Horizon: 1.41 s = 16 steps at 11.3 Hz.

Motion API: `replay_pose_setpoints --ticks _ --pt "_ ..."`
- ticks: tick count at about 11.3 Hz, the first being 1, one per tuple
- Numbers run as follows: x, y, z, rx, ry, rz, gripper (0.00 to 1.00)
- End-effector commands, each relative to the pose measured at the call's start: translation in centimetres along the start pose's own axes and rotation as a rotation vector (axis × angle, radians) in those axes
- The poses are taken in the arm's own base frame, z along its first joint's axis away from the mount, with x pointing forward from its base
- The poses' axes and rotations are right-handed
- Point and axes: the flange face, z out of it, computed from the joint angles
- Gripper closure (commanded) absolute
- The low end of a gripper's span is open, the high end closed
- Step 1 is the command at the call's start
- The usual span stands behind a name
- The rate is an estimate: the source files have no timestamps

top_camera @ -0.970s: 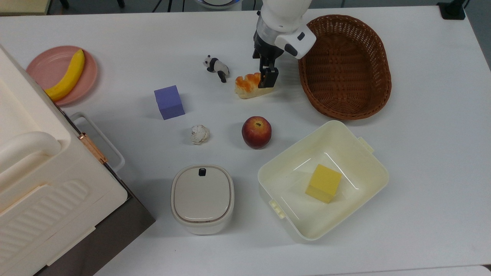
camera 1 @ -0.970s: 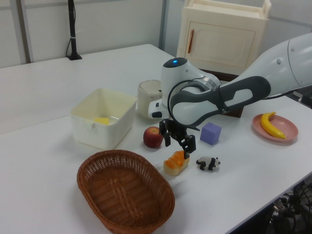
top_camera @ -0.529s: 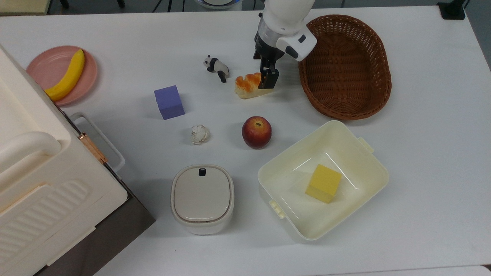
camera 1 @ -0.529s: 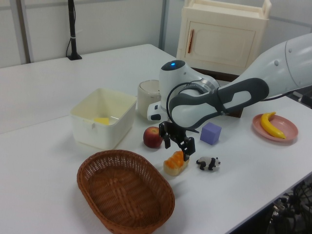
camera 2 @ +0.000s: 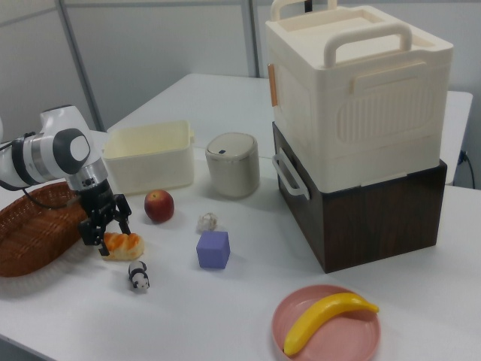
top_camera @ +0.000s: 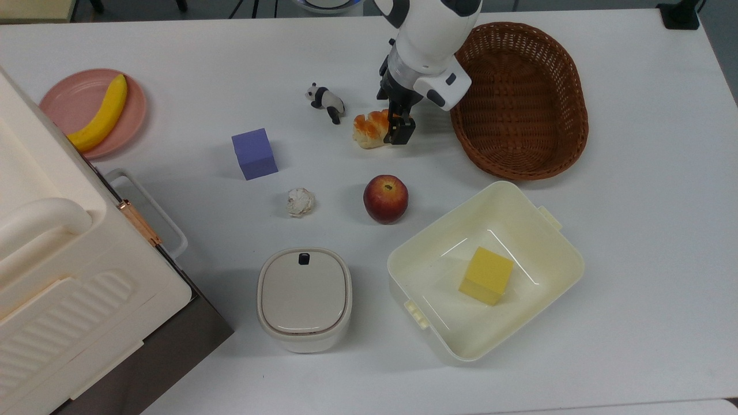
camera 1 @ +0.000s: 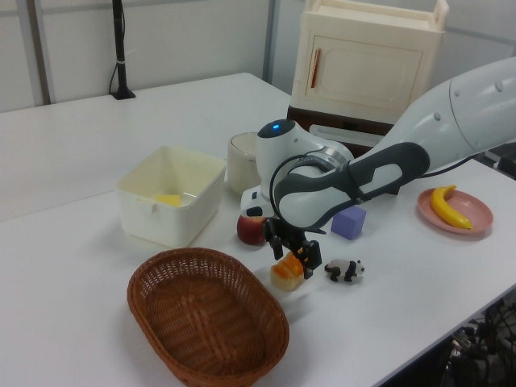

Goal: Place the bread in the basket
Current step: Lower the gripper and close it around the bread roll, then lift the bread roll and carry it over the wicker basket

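Tabletop (top_camera: 634, 202): basket (top_camera: 519, 98) sits at the top view's upper right, long axis near vertical. Bread (top_camera: 369, 128) lies just left of it, long axis roughly horizontal. Hand (top_camera: 398, 131) closed on the bread's right end.

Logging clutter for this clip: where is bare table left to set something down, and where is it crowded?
Free: the table's wide strip at the top view's right, past the wicker basket and cream tub; also between the pink plate and toy panda. Crowded: around the bread, where the end effector, panda, apple and purple cube cluster.
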Motion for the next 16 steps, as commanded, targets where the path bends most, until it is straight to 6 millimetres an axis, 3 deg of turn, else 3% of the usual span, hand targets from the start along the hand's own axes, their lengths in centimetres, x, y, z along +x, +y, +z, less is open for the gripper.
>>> replay_pose_setpoints --ticks 1,6,9,13,16 --pt "0.1 0.5 0.3 -0.034 -0.034 0.005 0.82" --pt "-0.3 1.3 -1.1 -0.060 -0.031 0.081 0.83" --pt "-0.3 2.5 -5.4 -0.132 0.000 0.249 0.83" --pt "2.7 2.7 -10.9 -0.185 0.049 0.518 0.82" --pt "4.6 2.1 -16.2 -0.132 0.103 0.551 0.82"
